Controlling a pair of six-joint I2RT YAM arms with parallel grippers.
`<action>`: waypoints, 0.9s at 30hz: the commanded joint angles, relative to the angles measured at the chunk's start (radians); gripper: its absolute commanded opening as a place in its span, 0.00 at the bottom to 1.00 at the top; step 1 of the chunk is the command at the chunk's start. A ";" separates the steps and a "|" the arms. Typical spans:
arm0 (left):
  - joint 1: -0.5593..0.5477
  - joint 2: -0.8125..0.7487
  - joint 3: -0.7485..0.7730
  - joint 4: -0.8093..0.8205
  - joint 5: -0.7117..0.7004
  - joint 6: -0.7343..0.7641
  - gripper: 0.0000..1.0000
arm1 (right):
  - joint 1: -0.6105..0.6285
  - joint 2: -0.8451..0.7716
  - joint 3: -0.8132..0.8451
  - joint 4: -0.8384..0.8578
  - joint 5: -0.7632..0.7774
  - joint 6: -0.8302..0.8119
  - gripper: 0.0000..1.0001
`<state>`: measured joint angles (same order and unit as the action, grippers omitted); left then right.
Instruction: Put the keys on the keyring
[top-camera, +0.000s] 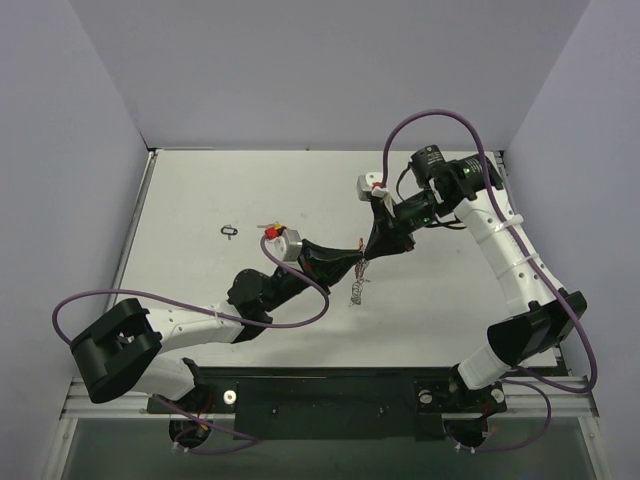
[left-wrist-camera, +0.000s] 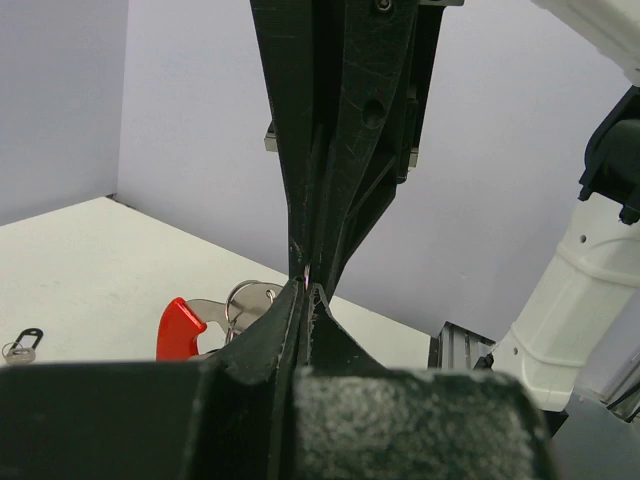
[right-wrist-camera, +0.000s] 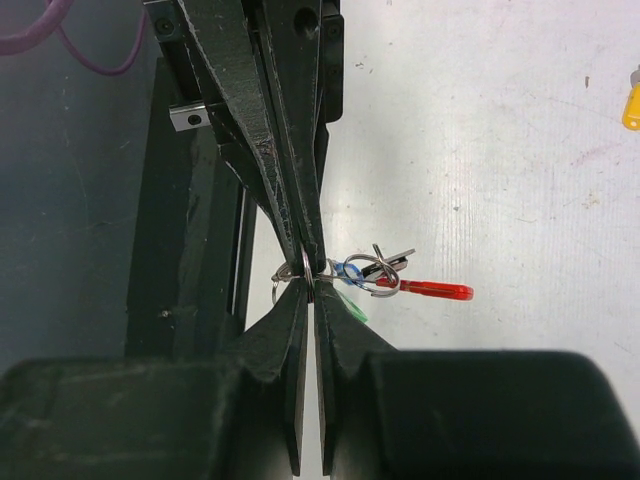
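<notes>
Two hands (top-camera: 364, 260); tips at keyring (right-wrist-camera: 430, 290)

Left arm (top-camera: 190, 322), white links with black joints: extends from its base at the near left, lying low, toward the centre. Right arm (top-camera: 512, 255), same build: rises from the near right, bends at the far right, then doubles back leftward and nearward. Black two-finger left hand (left-wrist-camera: 306, 292): jaws pressed together. Black two-finger right hand (right-wrist-camera: 308, 290): jaws likewise closed. The two hands meet tip to tip at the centre, fingertips touching.
</notes>
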<state>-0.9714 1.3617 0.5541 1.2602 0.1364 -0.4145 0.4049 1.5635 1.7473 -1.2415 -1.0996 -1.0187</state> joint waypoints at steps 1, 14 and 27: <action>0.003 -0.033 0.012 0.331 -0.017 0.005 0.00 | 0.025 -0.020 0.070 -0.079 0.062 0.011 0.00; 0.003 -0.111 -0.023 0.113 -0.032 0.062 0.22 | 0.068 -0.010 0.103 -0.145 0.299 0.098 0.00; 0.003 -0.214 -0.049 -0.076 -0.034 0.138 0.39 | 0.110 0.055 0.225 -0.327 0.555 0.048 0.00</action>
<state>-0.9714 1.2098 0.5014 1.2549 0.1135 -0.3275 0.4900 1.5879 1.9022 -1.3136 -0.6876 -0.9455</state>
